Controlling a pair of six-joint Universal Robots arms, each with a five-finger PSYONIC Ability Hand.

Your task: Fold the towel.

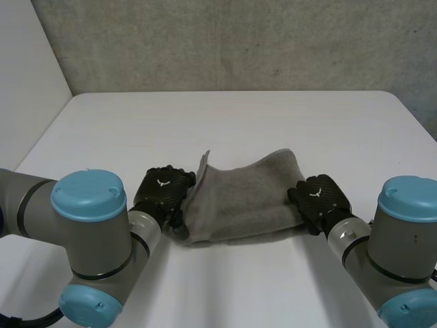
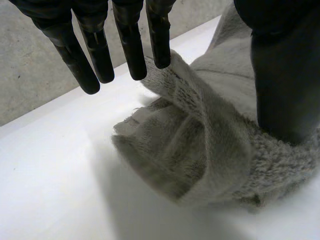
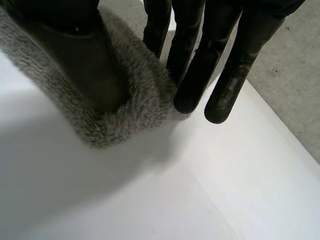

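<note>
A grey towel [image 1: 246,198] lies rumpled on the white table [image 1: 232,123], sagging in the middle between my two hands. My left hand [image 1: 162,191] is at the towel's left edge, where a corner stands up. In the left wrist view its fingers [image 2: 130,45] are straight and spread above the towel [image 2: 200,150], one fingertip just touches a raised fold, and the thumb [image 2: 285,75] rests on top of the cloth. My right hand [image 1: 319,199] is at the right edge. There the thumb [image 3: 80,60] presses on the towel [image 3: 135,105] and the fingers [image 3: 200,65] close against its other side, pinching the corner.
The table's far edge meets a grey wall. Its rounded far corners lie well beyond the towel. Bare white table surface stretches from the towel to the far edge. Both forearms come in over the near edge.
</note>
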